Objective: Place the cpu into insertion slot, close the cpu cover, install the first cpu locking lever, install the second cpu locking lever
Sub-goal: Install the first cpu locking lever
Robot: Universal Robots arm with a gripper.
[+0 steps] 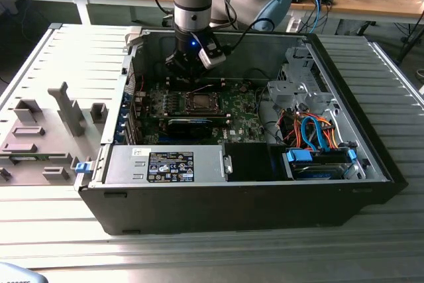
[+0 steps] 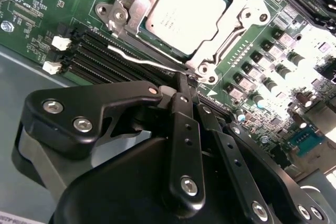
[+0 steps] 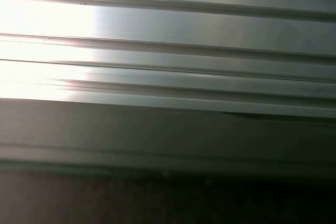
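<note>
The cpu (image 2: 184,11) lies flat in the insertion slot (image 2: 209,59) on the green board (image 2: 31,9), its silver top showing through the window of the cpu cover (image 2: 135,14), which lies down over it. A thin silver locking lever (image 2: 139,60) runs along the socket's edge beside the black memory slots. My gripper (image 2: 182,80) has its black fingers (image 2: 185,124) drawn together, and their tip meets the end of this lever near the socket's corner. In the exterior view the gripper (image 1: 190,83) hangs inside the computer case, just behind the socket (image 1: 199,103).
The open black case (image 1: 371,164) walls in the board. A long black card (image 1: 192,124) lies in front of the socket, and a drive cage (image 1: 298,87) with orange and blue cables stands on the exterior view's right. The first wrist view looks at a ribbed grey metal surface (image 3: 168,51).
</note>
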